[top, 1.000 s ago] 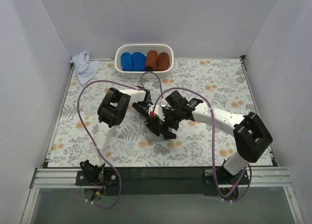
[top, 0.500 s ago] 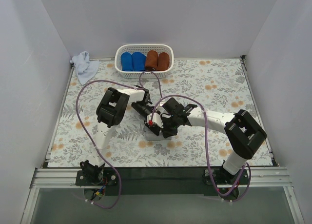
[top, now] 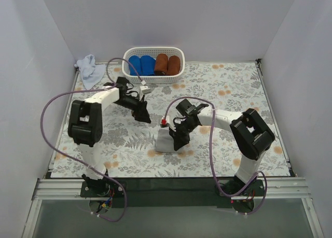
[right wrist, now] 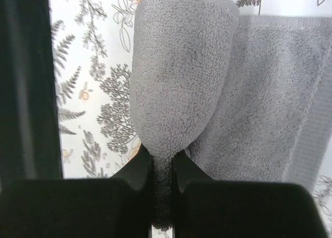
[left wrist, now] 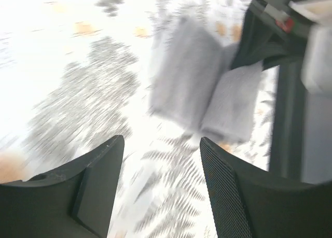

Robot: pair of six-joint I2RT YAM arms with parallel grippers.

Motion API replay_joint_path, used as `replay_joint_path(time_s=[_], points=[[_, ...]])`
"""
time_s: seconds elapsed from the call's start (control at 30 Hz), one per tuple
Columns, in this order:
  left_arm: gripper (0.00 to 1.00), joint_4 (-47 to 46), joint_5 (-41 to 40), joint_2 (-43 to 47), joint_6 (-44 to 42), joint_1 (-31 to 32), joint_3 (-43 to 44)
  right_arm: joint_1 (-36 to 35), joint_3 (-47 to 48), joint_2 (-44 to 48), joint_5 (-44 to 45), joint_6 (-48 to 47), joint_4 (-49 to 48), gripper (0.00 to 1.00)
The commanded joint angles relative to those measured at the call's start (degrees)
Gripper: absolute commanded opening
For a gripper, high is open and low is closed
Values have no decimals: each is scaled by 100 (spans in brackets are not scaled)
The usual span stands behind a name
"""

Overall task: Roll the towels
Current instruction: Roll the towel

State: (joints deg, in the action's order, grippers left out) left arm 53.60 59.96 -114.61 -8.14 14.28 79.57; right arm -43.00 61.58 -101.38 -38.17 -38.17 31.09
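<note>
Two towels are lying on the bench (top: 233, 87): the grey towel (top: 165, 143) near the middle, the pale blue towel (top: 90, 70) crumpled at the far left corner. The right end effector (right wrist: 162, 163) is pinching a grey fold; the left end effector (left wrist: 161, 144) is hanging partly open, empty.

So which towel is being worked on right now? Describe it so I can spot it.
On the floral table, look near the front middle, at the right gripper. The grey towel lies there, one edge pinched and folded over. It is mid-grey, unlike the pale blue towel crumpled at the far left corner.
</note>
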Motion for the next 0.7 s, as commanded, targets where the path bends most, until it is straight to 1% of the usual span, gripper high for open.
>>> replay_joint_path(time_s=[0.0, 0.03, 0.07, 0.1, 0.17, 0.2, 0.27, 0.3, 0.33, 0.37, 0.4, 0.47, 0.5, 0.6, 0.67], points=[[57, -1158, -519, 1603, 375, -417, -590, 282, 222, -399, -927, 187, 871, 1], [57, -1316, -686, 1895, 314, -418, -792, 371, 336, -582, -1068, 196, 933, 1], [58, -1639, -931, 2203, 209, -409, -1307, 433, 398, -671, -1330, 196, 1003, 1], [60, -1843, -1073, 2832, 208, -374, -1547, 564, 459, -768, -1446, 161, 1169, 1], [62, -2229, -1424, 3425, 51, -164, -2075, 661, 714, -1128, -1770, 21, 1372, 1], [63, -2336, -1913, 3976, -72, 220, -2547, 740, 784, -1242, -1868, -49, 1634, 1], [63, -2703, -2583, 4497, -231, 792, -3015, 820, 908, -1576, -2175, -269, 1768, 1], [63, -2845, -2865, 4961, -319, 1370, -3514, 898, 926, -1664, -2255, -339, 1873, 1], [71, -3021, -3390, 5183, -433, 1628, -3727, 942, 952, -1831, -2326, -392, 1918, 1], [74, -3397, -3569, 5377, -469, 1865, -3964, 978, 970, -1911, -2378, -480, 1944, 1], [76, -3548, -3736, 5657, -539, 2250, -4158, 1056, 1022, -1981, -2457, -507, 1997, 1], [78, -3899, -4132, 5765, -811, 2639, -4546, 1127, 1075, -2183, -2554, -586, 2059, 1], [78, -3988, -4255, 5739, -899, 2980, -4616, 1206, 1136, -2254, -2590, -603, 2120, 1], [79, -4384, -4432, 5529, -1189, 3421, -4784, 1277, 1233, -2491, -2712, -752, 2287, 1], [79, -4769, -4528, 5371, -1356, 3598, -4837, 1294, 1277, -2597, -2722, -797, 2322, 1]])
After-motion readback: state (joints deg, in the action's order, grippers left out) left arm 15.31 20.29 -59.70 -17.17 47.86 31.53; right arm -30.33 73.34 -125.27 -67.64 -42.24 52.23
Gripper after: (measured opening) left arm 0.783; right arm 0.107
